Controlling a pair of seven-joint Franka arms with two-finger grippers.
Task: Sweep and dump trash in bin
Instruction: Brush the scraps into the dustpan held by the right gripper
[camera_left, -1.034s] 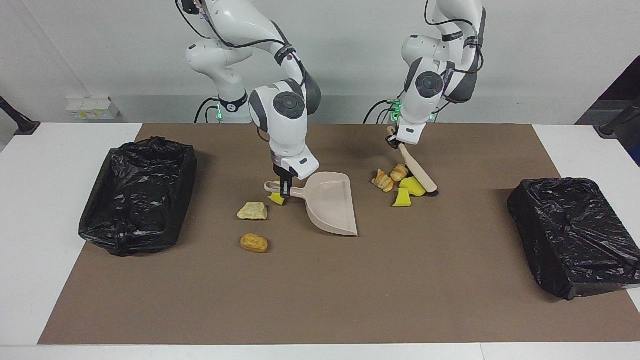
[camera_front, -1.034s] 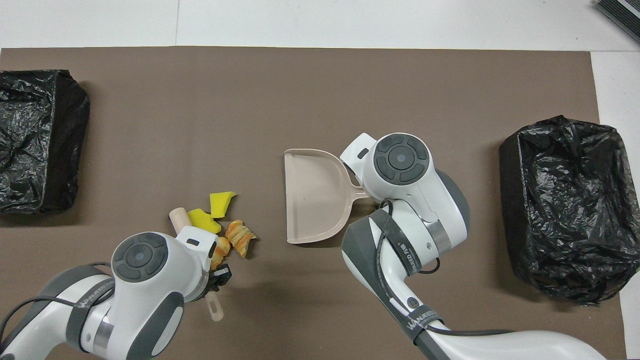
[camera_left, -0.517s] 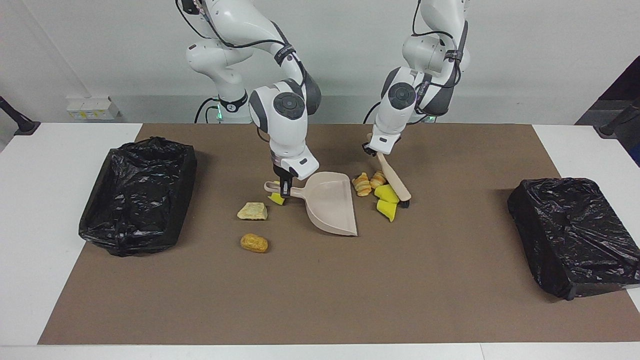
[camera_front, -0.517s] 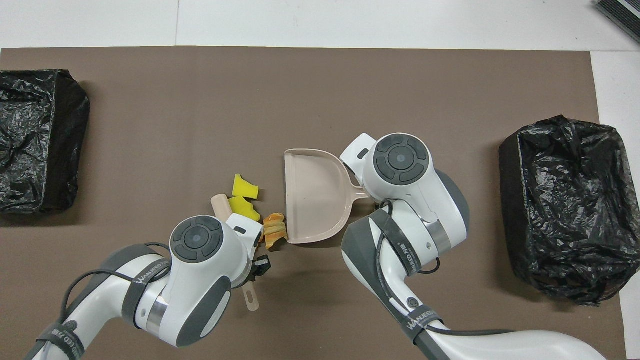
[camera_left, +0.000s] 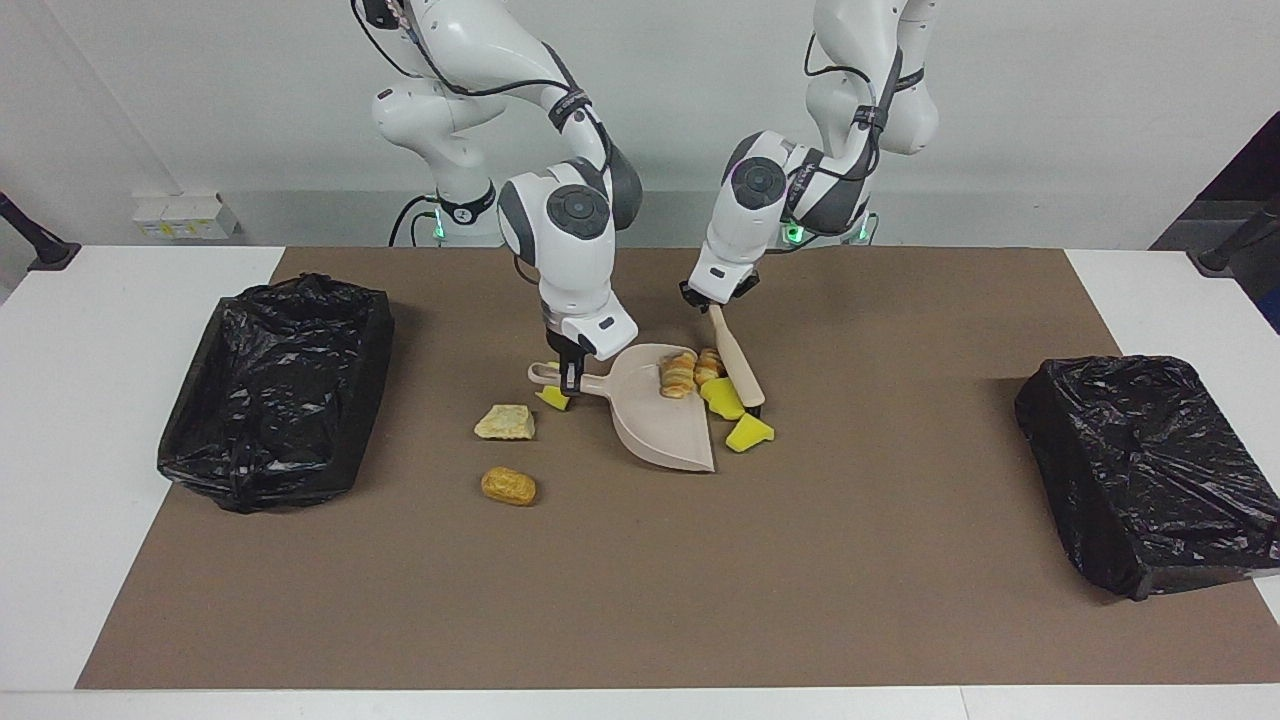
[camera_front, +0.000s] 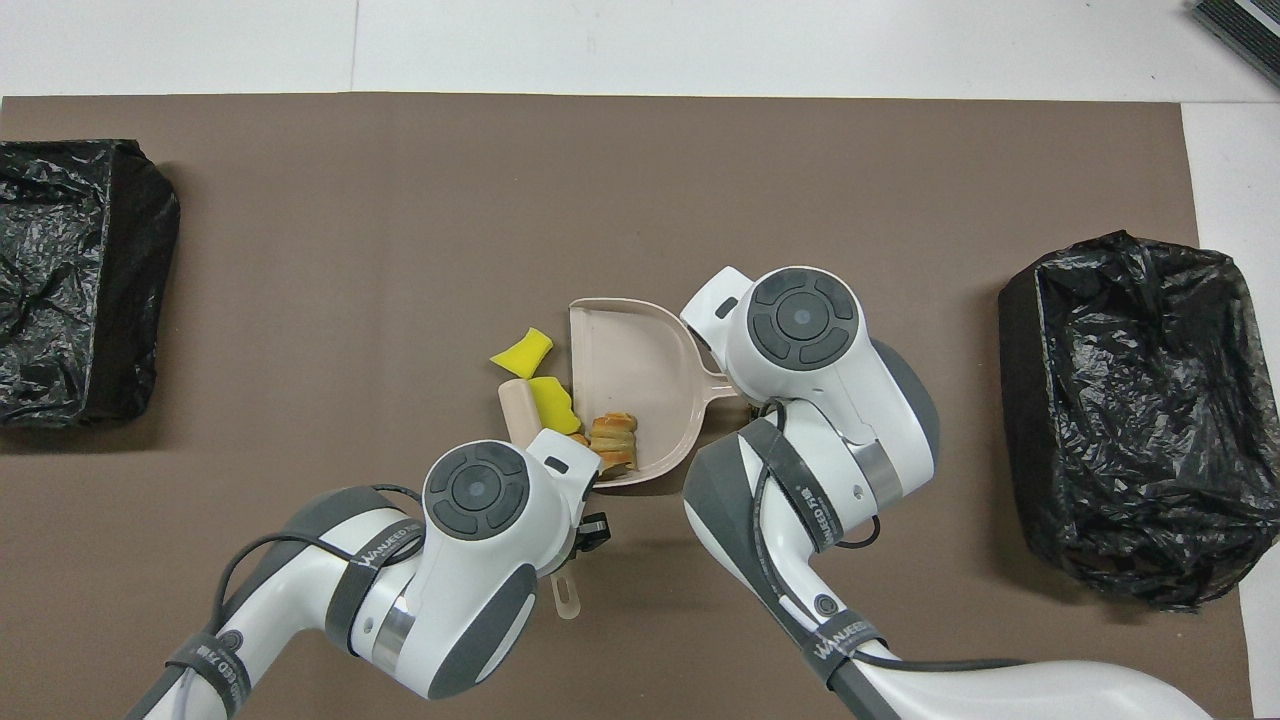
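**Ana:** A croissant and yellow sponges are what's left of this pile. Seen from overhead, one sponge touches the pan at its lip and the other lies just off it, at nine o'clock of the mouth.

**Ben:** And the brush?

**Ana:** It runs roughly twelve to six, and its head is at nine o'clock of the sponges. The left claw pinches its handle. The push goes toward three o'clock. The right claw is clamped on the pan handle, bracing it on the counter.

**Ben:** What has changed?

**Ana:** Both croissants were outside the lip; one is now inside the pan, the other still at the lip. The sponges have slid closer. Three bits stay unswept near the pan handle.
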